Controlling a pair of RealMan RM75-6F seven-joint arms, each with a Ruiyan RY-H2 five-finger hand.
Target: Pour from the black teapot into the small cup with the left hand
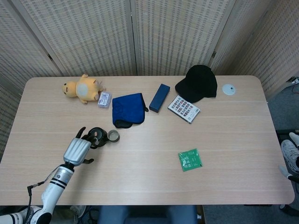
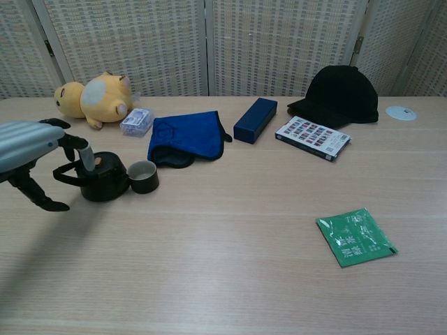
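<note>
The black teapot [image 1: 97,136] [image 2: 103,179] stands on the table at the left, its handle pointing left. Touching its right side is the small dark cup [image 1: 113,136] [image 2: 143,176], upright. My left hand [image 1: 78,149] [image 2: 35,150] hovers just left of the teapot, over its handle. The fingers [image 2: 82,155] are spread and curl down toward the handle, and the thumb [image 2: 36,197] reaches below. It holds nothing. The right hand's fingertips show at the right edge of the head view.
Behind the teapot lie a yellow plush toy [image 1: 82,88], a small clear packet [image 1: 104,99] and a folded blue cloth [image 1: 128,108]. Further right are a blue box [image 1: 160,97], a card sheet [image 1: 183,108], a black cap [image 1: 198,82], a white disc [image 1: 228,89] and a green packet [image 1: 190,159].
</note>
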